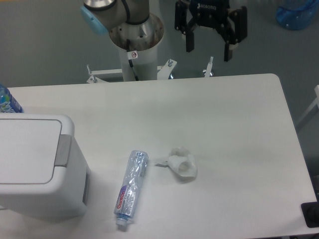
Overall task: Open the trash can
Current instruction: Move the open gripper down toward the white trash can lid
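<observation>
The trash can is a boxy white bin at the table's left edge, partly cut off by the frame. Its flat white lid lies closed, with a grey push-strip along the lid's right edge. My gripper is black, hangs high over the far edge of the table at the top middle, and is open and empty. It is far from the trash can, up and to the right of it.
A crushed clear plastic bottle lies right of the can. A crumpled white wad lies beside it. A blue bottle stands behind the can. The arm's base column stands behind the table's far edge.
</observation>
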Controlling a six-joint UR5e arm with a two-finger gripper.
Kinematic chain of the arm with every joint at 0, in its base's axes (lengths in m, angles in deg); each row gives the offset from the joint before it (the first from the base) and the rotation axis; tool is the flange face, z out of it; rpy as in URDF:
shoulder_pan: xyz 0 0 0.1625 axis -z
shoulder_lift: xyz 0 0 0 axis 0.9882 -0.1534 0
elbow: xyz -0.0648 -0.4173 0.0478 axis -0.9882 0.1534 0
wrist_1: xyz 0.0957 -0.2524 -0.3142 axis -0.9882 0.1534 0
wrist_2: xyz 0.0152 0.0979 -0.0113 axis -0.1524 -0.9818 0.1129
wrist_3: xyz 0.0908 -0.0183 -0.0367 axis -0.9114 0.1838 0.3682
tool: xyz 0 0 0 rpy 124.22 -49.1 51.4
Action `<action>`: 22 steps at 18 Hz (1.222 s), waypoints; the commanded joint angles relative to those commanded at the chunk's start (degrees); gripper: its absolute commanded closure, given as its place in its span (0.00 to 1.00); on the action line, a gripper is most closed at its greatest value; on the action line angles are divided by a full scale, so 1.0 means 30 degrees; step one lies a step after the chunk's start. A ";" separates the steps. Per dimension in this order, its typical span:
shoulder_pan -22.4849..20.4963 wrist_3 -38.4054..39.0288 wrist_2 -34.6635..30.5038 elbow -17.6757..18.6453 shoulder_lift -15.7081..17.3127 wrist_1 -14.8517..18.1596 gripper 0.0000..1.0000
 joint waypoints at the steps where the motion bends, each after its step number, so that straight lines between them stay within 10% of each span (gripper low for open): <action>1: 0.0000 0.0000 0.0000 0.0000 0.0000 0.0000 0.00; 9: 0.1196 0.2221 0.0175 0.0000 -0.0818 -0.1871 0.00; 22: 0.4978 1.4906 0.0175 0.0263 -0.2314 -0.3604 0.00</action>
